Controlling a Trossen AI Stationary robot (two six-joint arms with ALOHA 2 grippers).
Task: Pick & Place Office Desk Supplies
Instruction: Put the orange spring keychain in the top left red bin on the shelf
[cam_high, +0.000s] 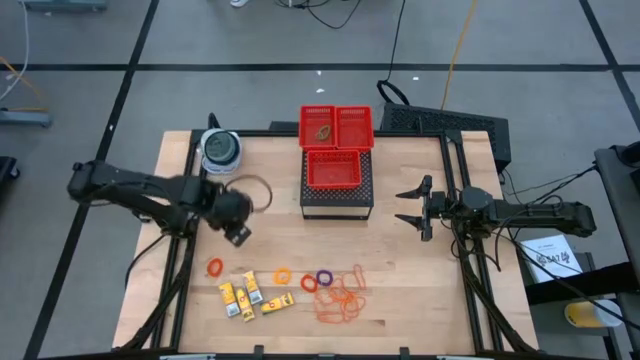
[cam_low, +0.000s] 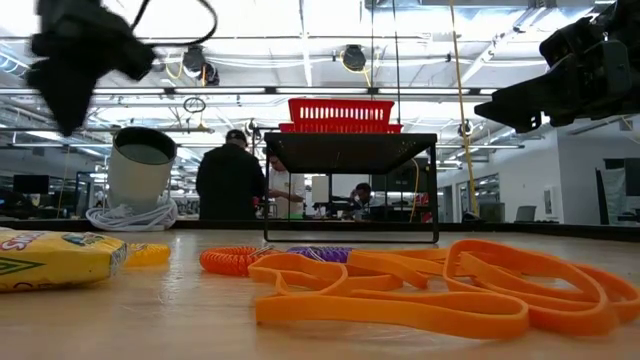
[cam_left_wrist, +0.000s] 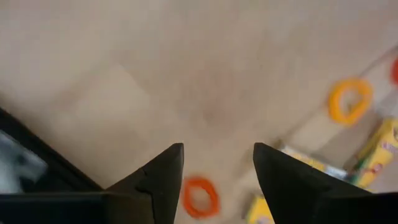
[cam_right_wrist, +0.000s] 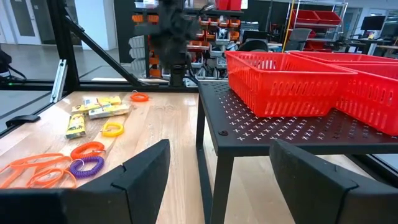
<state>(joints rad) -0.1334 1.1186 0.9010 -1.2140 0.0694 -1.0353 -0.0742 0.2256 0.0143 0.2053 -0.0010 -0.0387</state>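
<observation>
The office desk supplies lie loose on the near part of the table. There is an orange ring (cam_high: 215, 267), four yellow packets (cam_high: 250, 296), a yellow ring (cam_high: 283, 275), a red-orange ring (cam_high: 308, 284), a purple ring (cam_high: 323, 277) and a heap of orange rubber bands (cam_high: 340, 298). My left gripper (cam_high: 237, 230) hangs above the bare wood, a little to the far side of the orange ring (cam_left_wrist: 200, 196). It points down, open, with nothing between its fingers (cam_left_wrist: 217, 149). My right gripper (cam_high: 410, 205) waits level at the right, open (cam_right_wrist: 217, 155) and facing the stand.
Three red mesh baskets (cam_high: 337, 127) sit on a black perforated stand (cam_high: 337, 198) at the table's far middle. A round blue-grey container (cam_high: 220, 150) stands at the far left, with a cable loop (cam_high: 258, 190) near my left arm. People stand in the room beyond the table (cam_low: 230, 180).
</observation>
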